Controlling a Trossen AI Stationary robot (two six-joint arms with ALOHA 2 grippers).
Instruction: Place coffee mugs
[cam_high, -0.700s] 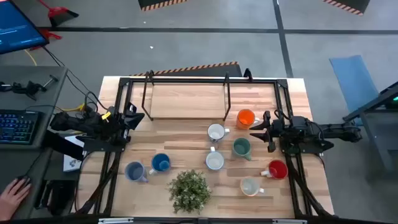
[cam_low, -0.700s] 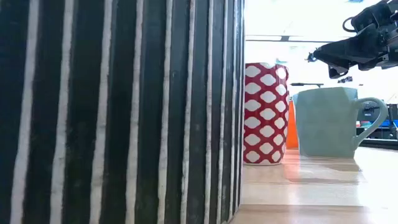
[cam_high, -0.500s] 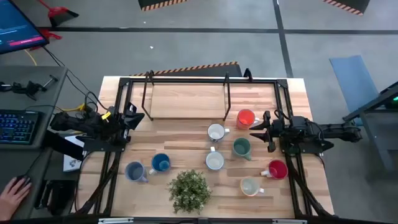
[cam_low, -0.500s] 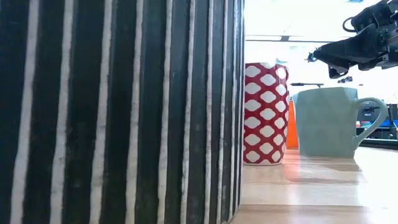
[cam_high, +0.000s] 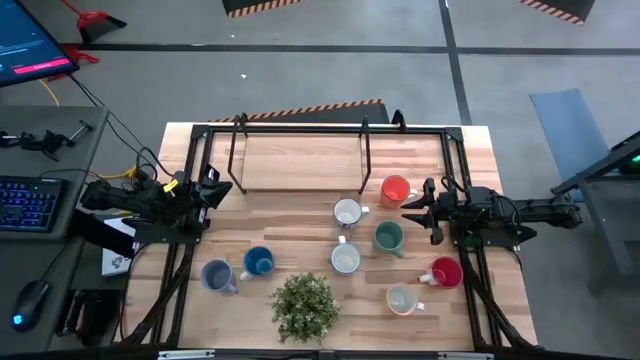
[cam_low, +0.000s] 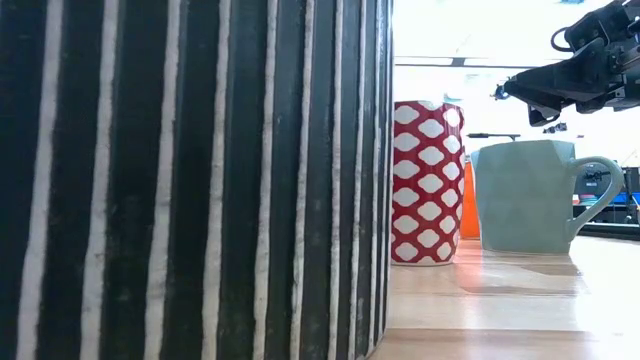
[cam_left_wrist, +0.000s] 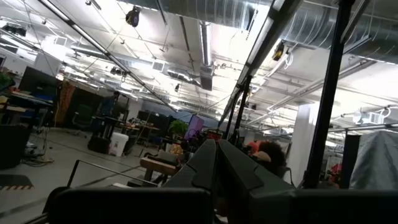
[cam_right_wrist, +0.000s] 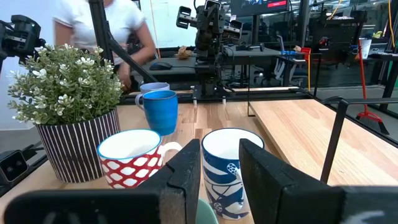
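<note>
Right tool open: fingers apart, nothing held between them. Raised above the desk, higher than the mug rims in the low view, pointing toward the middle of the desk. Just beside it on the far side, the orange mug; just beside it on the near side, the green mug, handle turned toward the right arm.

Farther inward, a white mug and a red one with a white pattern: one level with the tool, the other nearer the front edge. Through the gap between the fingers in the right wrist view, a white mug with a blue pattern.

Under the right arm, toward the front right corner, the plain red mug and the cream mug next to it. All upright, none touching another.

At the front middle, a leafy potted plant in a striped pot. Left of it, the blue mug and the grey-blue mug, close together.

At the back, a black wire rack standing over bare wood.

Left tool closed on nothing, waiting at the left edge of the desk, well apart from every mug.

Beyond the desk in the right wrist view, a person in a white shirt.
</note>
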